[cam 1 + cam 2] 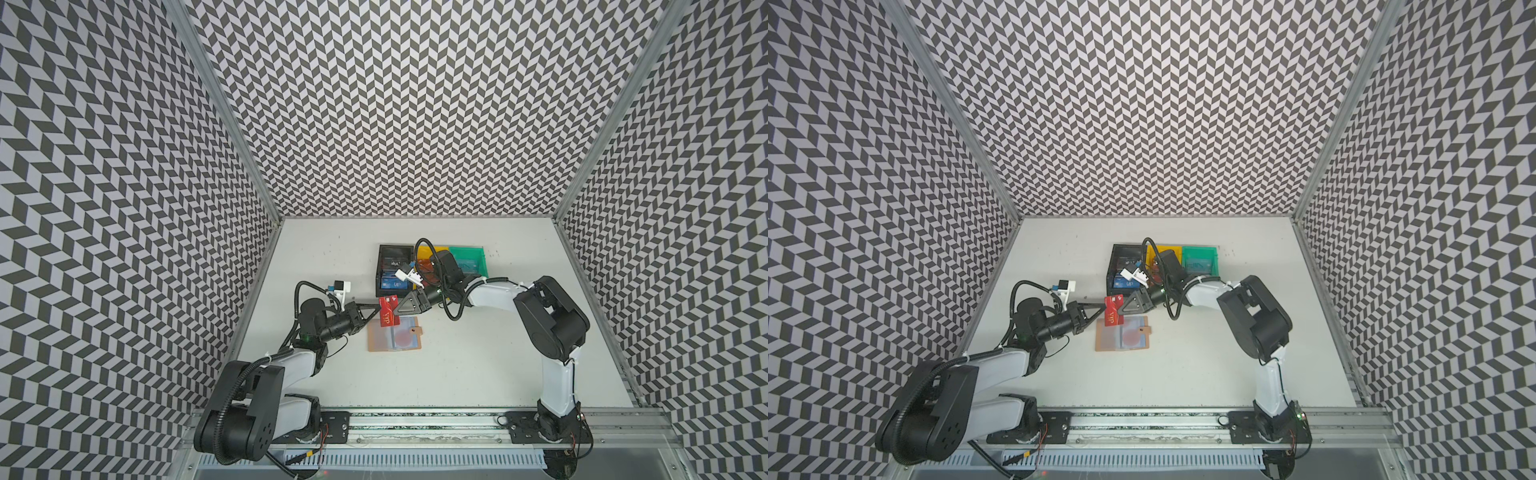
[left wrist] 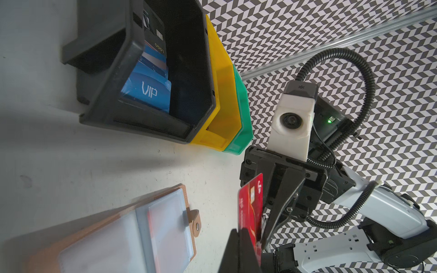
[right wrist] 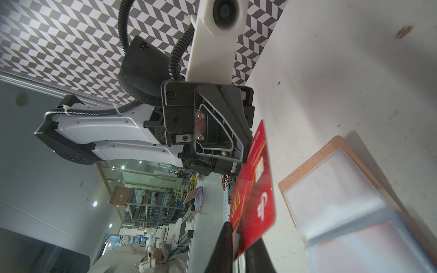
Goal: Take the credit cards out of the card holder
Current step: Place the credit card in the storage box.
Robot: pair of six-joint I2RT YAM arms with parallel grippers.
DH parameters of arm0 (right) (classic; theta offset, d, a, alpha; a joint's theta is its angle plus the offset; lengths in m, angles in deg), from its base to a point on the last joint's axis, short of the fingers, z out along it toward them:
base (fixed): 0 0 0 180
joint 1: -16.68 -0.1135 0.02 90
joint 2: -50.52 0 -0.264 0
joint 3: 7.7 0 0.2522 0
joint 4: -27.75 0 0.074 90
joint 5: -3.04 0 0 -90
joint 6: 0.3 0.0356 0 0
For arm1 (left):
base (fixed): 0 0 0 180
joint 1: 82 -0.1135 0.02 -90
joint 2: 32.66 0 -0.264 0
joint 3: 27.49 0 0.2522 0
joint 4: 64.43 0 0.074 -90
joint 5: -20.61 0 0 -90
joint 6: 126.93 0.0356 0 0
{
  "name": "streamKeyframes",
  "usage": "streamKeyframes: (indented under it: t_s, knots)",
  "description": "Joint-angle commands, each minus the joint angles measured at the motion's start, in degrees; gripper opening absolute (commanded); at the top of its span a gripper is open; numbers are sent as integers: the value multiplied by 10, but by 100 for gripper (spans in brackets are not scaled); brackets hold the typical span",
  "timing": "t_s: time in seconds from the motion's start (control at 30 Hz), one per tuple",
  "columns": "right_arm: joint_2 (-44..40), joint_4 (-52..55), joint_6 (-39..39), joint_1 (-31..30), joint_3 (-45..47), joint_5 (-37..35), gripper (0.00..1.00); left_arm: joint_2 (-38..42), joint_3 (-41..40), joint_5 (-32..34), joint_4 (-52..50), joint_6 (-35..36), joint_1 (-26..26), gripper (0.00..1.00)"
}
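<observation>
white tabletop (image 1: 457, 365), scuffed w/ small dark specks, boxed on 3 sides by black-and-white chevron walls (image 1: 415, 104) on alu framing. an alu rail (image 1: 415, 419) runs along the front edge w/ both arm bases on it. black bin (image 1: 380, 266), yellow bin (image 1: 424, 250) and green bin (image 1: 473, 253) sit side by side, touching, toward the back.

card holder (image 1: 380, 341) lies open and flat near mid-table, sleeves up, w/ a white card w/ red circle (image 1: 403, 337) in the sleeve on its tab side. red card (image 1: 389, 311) is up off the table, tilted, overlapping the holder's far corner in both top views. left gripper (image 1: 377, 308) is pinched tight on one side of it. right gripper (image 1: 398, 310) meets it from the opposite side, and the right wrist view shows its fingers (image 3: 224, 250) pressed onto the card's edge.

left wrist and top views only: blue vip card (image 2: 149, 92) and a dark card (image 2: 158, 35) inside the black bin, plus the holder's snap tab (image 2: 196, 222). right wrist view only: past the open front, a lab room w/ shelving and ceiling lights. top views only: a teal card (image 1: 467, 264) in the green bin.
</observation>
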State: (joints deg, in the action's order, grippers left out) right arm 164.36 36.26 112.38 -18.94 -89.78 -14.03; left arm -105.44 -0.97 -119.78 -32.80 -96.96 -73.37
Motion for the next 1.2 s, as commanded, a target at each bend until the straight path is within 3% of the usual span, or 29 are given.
streamKeyframes:
  t_s: [0.0, 0.2, 0.47, 0.63, 0.93, 1.07, 1.17]
  knots:
    - [8, -38, 9, -4, -1, 17, 7, -3, -4, 0, 11, 0, 4, 0]
    - [13, 15, -25, -2, -16, 26, 0, 4, -2, -3, -21, 19, 4, 0]
    - [29, 274, -211, 7, -100, -20, 0, 21, 5, 9, -86, 50, 3, 29]
    - [24, 350, -263, 19, -128, -60, 0, 29, 8, 9, -105, 60, -2, 32]
    - [24, 585, -384, 39, -306, -371, 0, 10, 20, 11, -129, 83, -2, 35]
    - [54, 704, -456, 39, -452, -481, 0, -10, 28, 6, -136, 90, -3, 35]
    - [54, 720, -495, 38, -499, -566, 0, -22, 34, 2, -137, 95, -3, 35]
